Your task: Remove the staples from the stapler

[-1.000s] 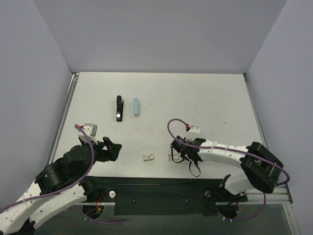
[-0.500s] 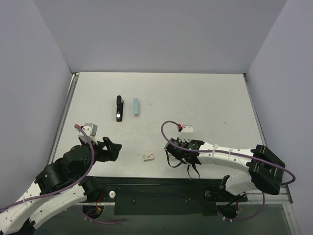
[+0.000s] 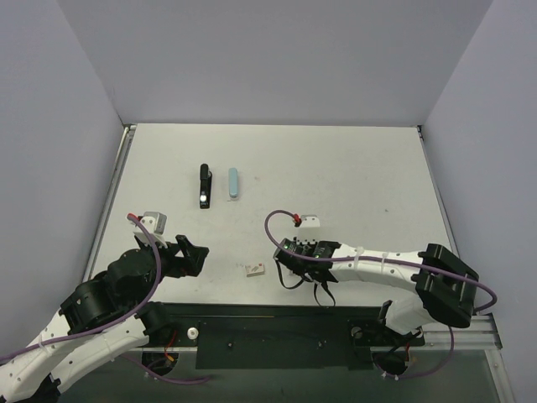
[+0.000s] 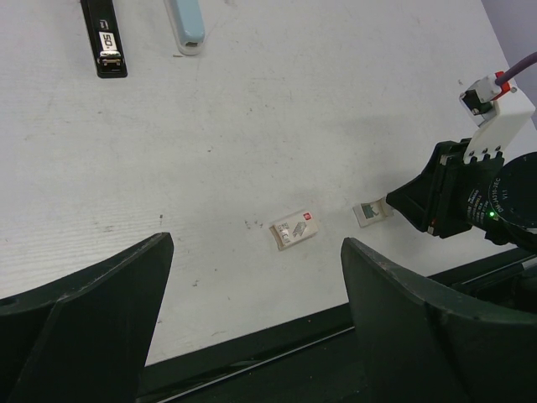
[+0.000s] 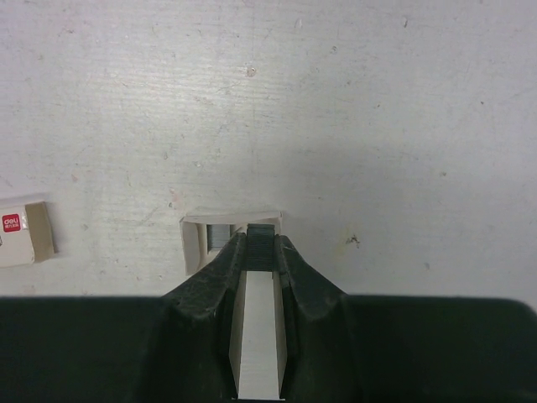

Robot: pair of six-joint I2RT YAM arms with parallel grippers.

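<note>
A black stapler and a light blue stapler (image 3: 233,183) lie side by side at the back left; both also show in the left wrist view. My right gripper (image 3: 284,262) is low at the table's front, shut on a dark strip of staples (image 5: 263,241) right over a small open white tray (image 5: 195,243) that holds more staples. The right gripper (image 5: 263,245) hides most of the tray. My left gripper (image 3: 195,256) is open and empty at the front left, its jaws wide apart (image 4: 256,243).
A small white staple box with a red mark (image 3: 255,269) lies just left of the tray; it shows in the left wrist view (image 4: 294,231) and at the right wrist view's left edge (image 5: 25,232). The table's front edge (image 4: 252,332) is close below both grippers.
My right gripper has moved left along the table's front and now sits over the small white tray. The left arm has not moved.
</note>
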